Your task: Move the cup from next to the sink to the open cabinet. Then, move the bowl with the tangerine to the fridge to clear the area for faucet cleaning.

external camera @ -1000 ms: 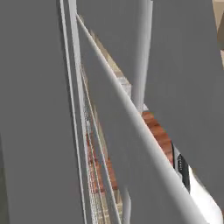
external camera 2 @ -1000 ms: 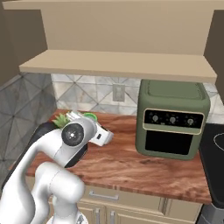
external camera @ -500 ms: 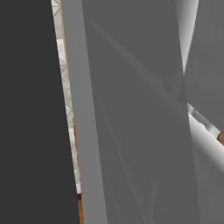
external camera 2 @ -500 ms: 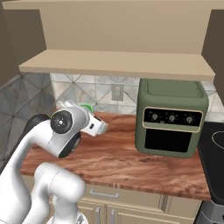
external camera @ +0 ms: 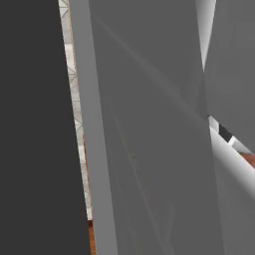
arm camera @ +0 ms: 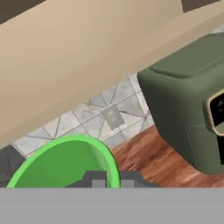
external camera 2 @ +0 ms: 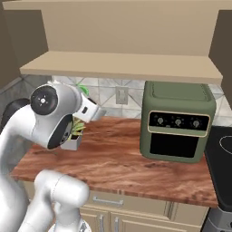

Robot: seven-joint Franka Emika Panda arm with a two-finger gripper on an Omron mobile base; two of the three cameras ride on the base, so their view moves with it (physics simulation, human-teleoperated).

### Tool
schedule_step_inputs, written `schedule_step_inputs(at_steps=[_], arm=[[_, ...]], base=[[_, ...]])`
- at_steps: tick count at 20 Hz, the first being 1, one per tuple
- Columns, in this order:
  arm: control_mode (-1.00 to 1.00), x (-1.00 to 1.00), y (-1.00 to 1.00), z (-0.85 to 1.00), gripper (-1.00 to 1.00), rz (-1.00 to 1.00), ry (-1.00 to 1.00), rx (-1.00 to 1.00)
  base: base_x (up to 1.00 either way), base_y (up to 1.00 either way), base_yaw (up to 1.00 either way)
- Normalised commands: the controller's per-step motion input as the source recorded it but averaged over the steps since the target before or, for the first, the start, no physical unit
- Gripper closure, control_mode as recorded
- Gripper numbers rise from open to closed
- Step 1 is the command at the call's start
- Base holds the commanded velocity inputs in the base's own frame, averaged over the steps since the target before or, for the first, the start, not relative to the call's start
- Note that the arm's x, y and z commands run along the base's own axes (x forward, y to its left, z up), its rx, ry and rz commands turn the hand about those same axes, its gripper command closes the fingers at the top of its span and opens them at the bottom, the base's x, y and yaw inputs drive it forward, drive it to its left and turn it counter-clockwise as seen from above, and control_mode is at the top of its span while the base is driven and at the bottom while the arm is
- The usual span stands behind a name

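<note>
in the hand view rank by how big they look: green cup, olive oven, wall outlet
1. olive oven
2. green cup, though it sits right at the camera in the shut gripper, so it looks oversized
3. wall outlet

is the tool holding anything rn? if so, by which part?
Yes: the cup. In the hand view the shut tool pinches the cup's rim, one fingertip at each side of the wall.

Honestly nothing here you can actually read. The green oven [external camera 2: 177, 121] on the counter [external camera 2: 122, 158] has three knobs on its front panel but no numbers or brand showing around them. The wall outlet [external camera 2: 121, 95] on the tiles is blank too, same from the hand view, and the cup [arm camera: 65, 162] is plain green with no print
</note>
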Motion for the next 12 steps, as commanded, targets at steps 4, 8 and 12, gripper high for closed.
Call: schedule_step_inputs(at_steps=[4, 8, 12], arm=[[-1.00, -0.82, 0.00, 0.69, 1.00, 0.04, -0.37, 0.00], [-1.00, -0.17, 0.03, 0.02, 1.00, 0.02, -0.30, 0.01], [-1.00, 0.32, 0.00, 0.57, 1.00, 0.00, -0.13, 0.00]], base=[[0.00, 0.00, 0.00], [0.00, 0.00, 0.00], [0.00, 0.00, 0.00]])
